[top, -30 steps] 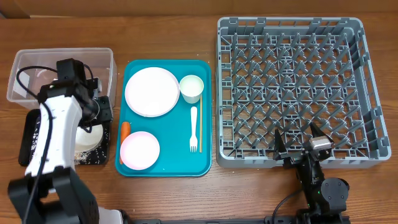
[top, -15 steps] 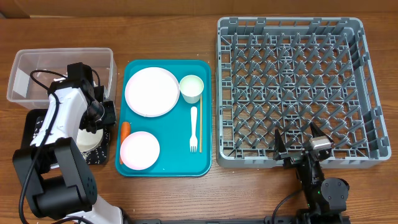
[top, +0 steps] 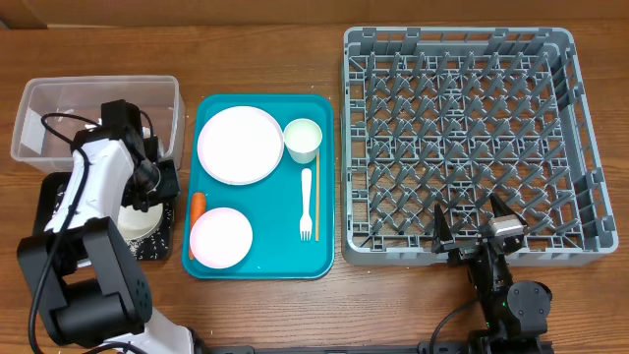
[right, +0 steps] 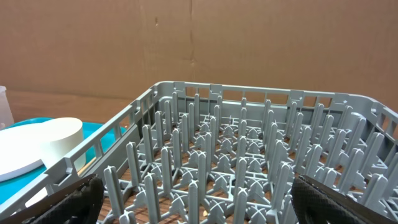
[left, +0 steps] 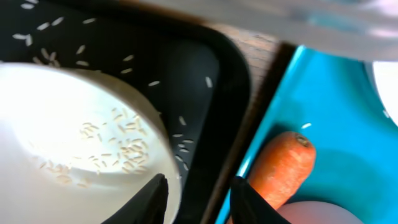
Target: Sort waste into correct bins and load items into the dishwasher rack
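A white bowl [top: 138, 218] [left: 81, 137] flecked with rice grains sits in the black tray [top: 157, 246] [left: 186, 68], which has loose rice on its floor. My left gripper [top: 162, 189] [left: 200, 196] hangs low over the bowl's right rim, jaws partly apart. One finger is above the bowl, the other by the tray's wall, and neither clamps anything. An orange carrot [top: 199, 206] [left: 280, 168] lies just right, on the teal tray [top: 265, 265]. My right gripper [top: 476, 224] [right: 205, 199] stands wide open at the grey rack's [top: 457, 143] [right: 249, 174] near edge.
The clear tub [top: 59, 98] stands behind the black tray. The teal tray also carries a large white plate [top: 240, 145], a pink plate [top: 220, 237], a white cup [top: 303, 139] [right: 56, 140], a fork [top: 306, 205] and a chopstick [top: 316, 197].
My left arm has shifted over the black tray, bringing the gripper down by the bowl's right rim, and its jaws have narrowed a little. The right arm has not moved.
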You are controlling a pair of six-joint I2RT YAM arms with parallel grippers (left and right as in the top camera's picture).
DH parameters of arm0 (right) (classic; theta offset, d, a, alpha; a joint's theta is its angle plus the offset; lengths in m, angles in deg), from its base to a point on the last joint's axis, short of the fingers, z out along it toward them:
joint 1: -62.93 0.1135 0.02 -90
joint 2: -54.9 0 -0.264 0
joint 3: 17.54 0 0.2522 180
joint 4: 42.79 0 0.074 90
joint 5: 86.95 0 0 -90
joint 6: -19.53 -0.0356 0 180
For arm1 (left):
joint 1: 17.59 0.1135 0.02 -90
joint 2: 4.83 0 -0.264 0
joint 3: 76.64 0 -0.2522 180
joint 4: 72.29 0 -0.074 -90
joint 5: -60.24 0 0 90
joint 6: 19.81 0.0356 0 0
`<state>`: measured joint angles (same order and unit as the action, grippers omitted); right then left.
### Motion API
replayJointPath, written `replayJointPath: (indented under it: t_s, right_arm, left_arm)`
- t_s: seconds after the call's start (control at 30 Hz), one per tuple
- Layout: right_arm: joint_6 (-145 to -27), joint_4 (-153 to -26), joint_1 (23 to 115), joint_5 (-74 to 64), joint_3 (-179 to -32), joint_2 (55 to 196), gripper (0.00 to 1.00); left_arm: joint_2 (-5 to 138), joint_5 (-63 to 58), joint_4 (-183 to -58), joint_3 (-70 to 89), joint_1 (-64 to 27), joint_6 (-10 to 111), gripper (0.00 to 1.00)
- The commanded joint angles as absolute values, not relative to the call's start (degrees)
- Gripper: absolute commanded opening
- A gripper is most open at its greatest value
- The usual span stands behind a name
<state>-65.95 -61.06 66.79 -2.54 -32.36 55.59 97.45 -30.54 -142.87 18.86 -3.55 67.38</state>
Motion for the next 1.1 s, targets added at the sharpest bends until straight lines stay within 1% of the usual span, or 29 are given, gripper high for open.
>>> replayJointPath:
  t_s: [0.0, 0.17, 0.43, 0.53, 0.63, 0.73, 0.8, 0.83, 0.9, 0.93, 1.07]
  right_arm:
    - [-66.13, -60.80, 67.05, -2.60, -31.77, 55.24, 1.00]
    - [-66.11, -60.80, 67.05, -2.60, -31.77, 55.24, 1.00]
    - [-66.11, -60.80, 67.05, -2.60, -31.77, 55.24, 1.00]
    - [-66.11, -60.80, 67.05, -2.60, -31.77, 55.24, 1.00]
    - [-66.11, -60.80, 67.05, -2.60, -31.77, 55.24, 1.00]
    - [-66.11, -60.80, 67.05, -2.60, -31.77, 55.24, 1.00]
    - [-66.11, -60.80, 67.05, -2.60, -31.77, 55.24, 1.00]
    - [-66.11, -60.80, 67.05, -2.60, -31.77, 55.24, 1.00]
    - [-66.11, -60.80, 67.05, -2.60, -31.77, 55.24, 1.00]
    - [-66.11, -60.80, 67.05, -2.60, -31.77, 55.24, 1.00]
    - [-66.11, -60.80, 67.05, -2.60, -31.77, 55.24, 1.00]
  left_arm:
    - [97.54, -31.74, -142.80, 19.45, -2.70, 65.90, 0.36]
    - [97.54, -32.09, -141.88, 20.13, -2.61, 65.81, 0.36]
    - [97.54, -32.11, -136.77, 24.83, -2.61, 65.44, 0.36]
    - [97.52, -32.40, -136.40, 24.87, -2.59, 65.44, 0.35]
    - [97.52, -32.92, -136.14, 24.87, -2.61, 65.44, 0.29]
    - [97.50, -32.90, -136.16, 24.52, -2.61, 65.44, 0.17]
    - [97.47, -32.90, -136.46, 24.00, -2.61, 65.44, 0.13]
    - [97.47, -32.90, -136.79, 23.63, -2.61, 65.44, 0.09]
    - [97.47, -32.90, -137.69, 22.82, -2.61, 65.44, 0.07]
    - [97.47, -32.90, -138.19, 22.38, -2.61, 65.44, 0.04]
    - [97.43, -32.74, -140.53, 20.08, -2.61, 65.35, 0.05]
